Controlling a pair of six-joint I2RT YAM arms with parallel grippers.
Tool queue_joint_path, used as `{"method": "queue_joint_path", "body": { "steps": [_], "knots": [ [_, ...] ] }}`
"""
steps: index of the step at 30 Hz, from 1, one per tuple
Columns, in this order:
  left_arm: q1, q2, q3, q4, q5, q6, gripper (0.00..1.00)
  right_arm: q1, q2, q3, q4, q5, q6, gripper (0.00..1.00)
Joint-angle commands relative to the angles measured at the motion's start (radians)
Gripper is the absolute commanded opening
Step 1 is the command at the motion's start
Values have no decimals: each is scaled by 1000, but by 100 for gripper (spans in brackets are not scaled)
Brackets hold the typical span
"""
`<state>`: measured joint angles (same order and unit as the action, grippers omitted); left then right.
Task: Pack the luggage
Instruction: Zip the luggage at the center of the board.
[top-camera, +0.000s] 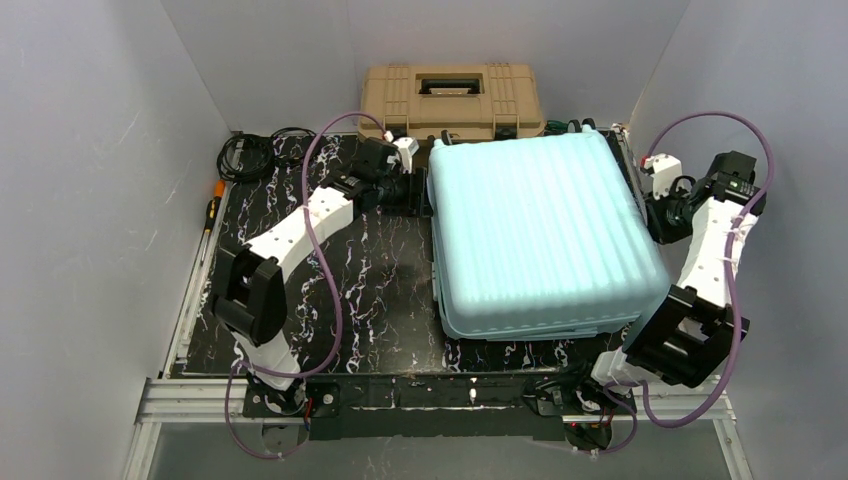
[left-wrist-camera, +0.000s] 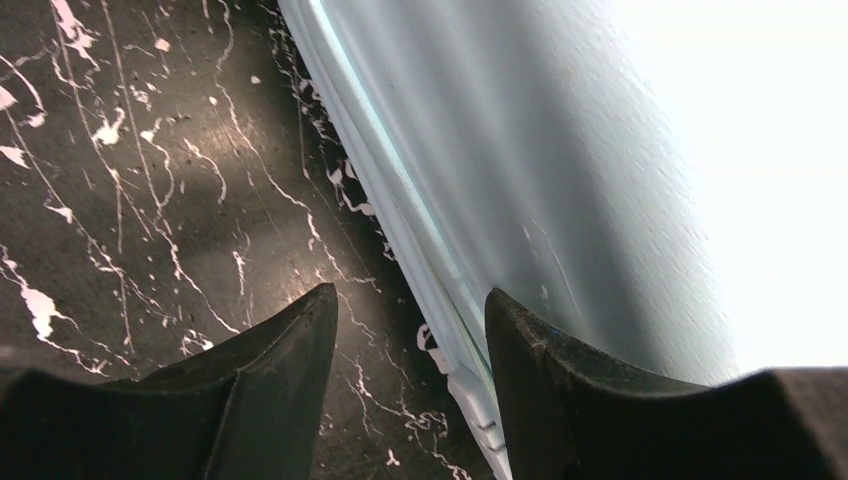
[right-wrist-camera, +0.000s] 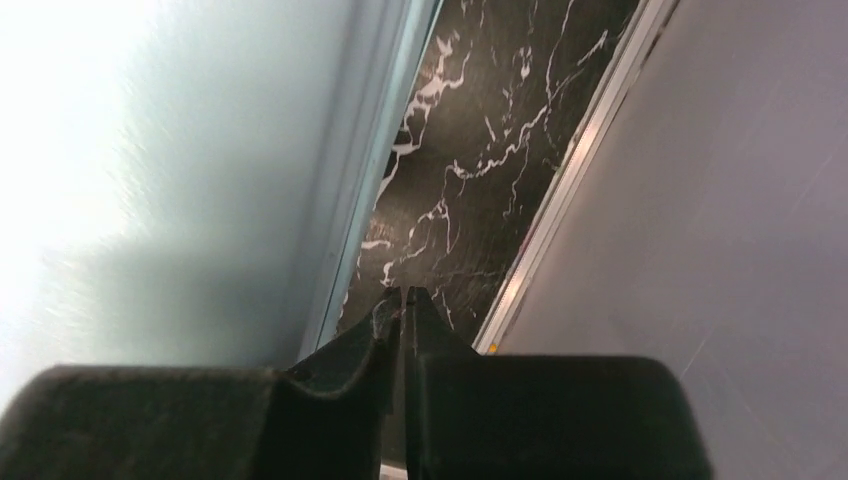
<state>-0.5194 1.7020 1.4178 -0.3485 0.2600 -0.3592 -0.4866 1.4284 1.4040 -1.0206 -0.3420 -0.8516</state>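
The pale mint-blue ribbed luggage (top-camera: 540, 235) lies flat and closed on the right half of the black marbled table (top-camera: 350, 290). My left gripper (top-camera: 420, 192) is open at its far left side; in the left wrist view (left-wrist-camera: 410, 310) the jaws stand apart, one over the table, the other against the luggage shell (left-wrist-camera: 560, 160) near its seam. My right gripper (top-camera: 655, 215) is shut and empty beside the luggage's right side; in the right wrist view (right-wrist-camera: 402, 295) the fingertips meet over the table strip next to the shell (right-wrist-camera: 180, 150).
A tan toolbox (top-camera: 452, 100) with black latches stands behind the luggage at the back wall. Coiled black cables (top-camera: 250, 155) lie at the back left, and a screwdriver (top-camera: 212, 215) lies along the left edge. Grey walls close in on three sides.
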Motion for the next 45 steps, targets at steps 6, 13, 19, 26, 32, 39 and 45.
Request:
{"method": "queue_joint_path", "body": {
  "steps": [6,13,19,26,32,39,45],
  "knots": [
    [-3,86,128,-8,-40,-8,55,-24,-14,-77,-160,-58,-204,16],
    [-3,79,175,7,-17,-48,55,-23,-23,-96,-312,-134,-361,15],
    [-8,87,188,11,-4,-55,55,-17,-39,-131,-396,-149,-467,14],
    [-6,57,177,-49,-28,-1,58,131,-82,-197,-400,-113,-461,14],
    [28,-51,110,-70,-58,80,68,245,-80,-208,-398,-133,-415,13],
    [34,-77,73,-105,-109,129,70,249,-124,-237,-369,-120,-406,12],
    [40,-93,29,-126,-137,144,70,170,-159,-196,-140,-20,-255,12]
  ]
}}
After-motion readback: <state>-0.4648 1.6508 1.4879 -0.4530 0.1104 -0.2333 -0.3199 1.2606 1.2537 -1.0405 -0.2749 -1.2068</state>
